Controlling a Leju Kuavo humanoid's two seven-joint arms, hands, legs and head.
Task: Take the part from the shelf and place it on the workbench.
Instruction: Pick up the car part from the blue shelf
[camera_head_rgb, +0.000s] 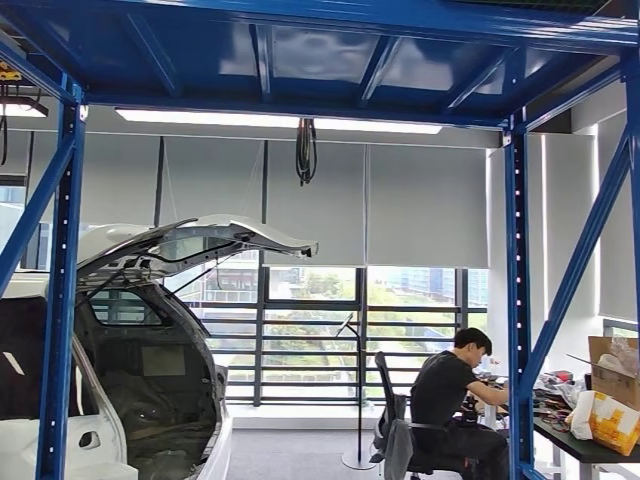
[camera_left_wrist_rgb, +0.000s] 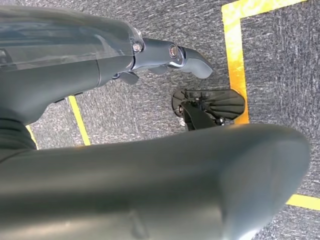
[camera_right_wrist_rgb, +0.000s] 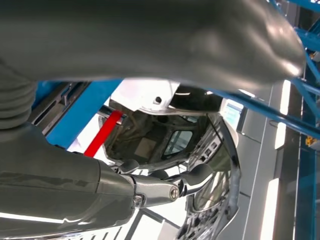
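The blue steel shelf frame (camera_head_rgb: 515, 300) stands close in front of me, its posts on both sides and its upper deck (camera_head_rgb: 317, 50) overhead. My left hand (camera_left_wrist_rgb: 113, 170) hangs over the grey carpet with thumb and fingers apart and nothing in it. My right hand (camera_right_wrist_rgb: 113, 192) is raised, its fingers stretched out and holding nothing, with the white car body (camera_right_wrist_rgb: 158, 135) behind it.
A white car body (camera_head_rgb: 113, 380) with its tailgate raised stands at the left behind the frame. A person (camera_head_rgb: 453, 400) sits at a cluttered desk (camera_head_rgb: 581, 440) with cardboard boxes (camera_head_rgb: 613, 365) at the right. Yellow floor tape (camera_left_wrist_rgb: 234, 55) marks the carpet below.
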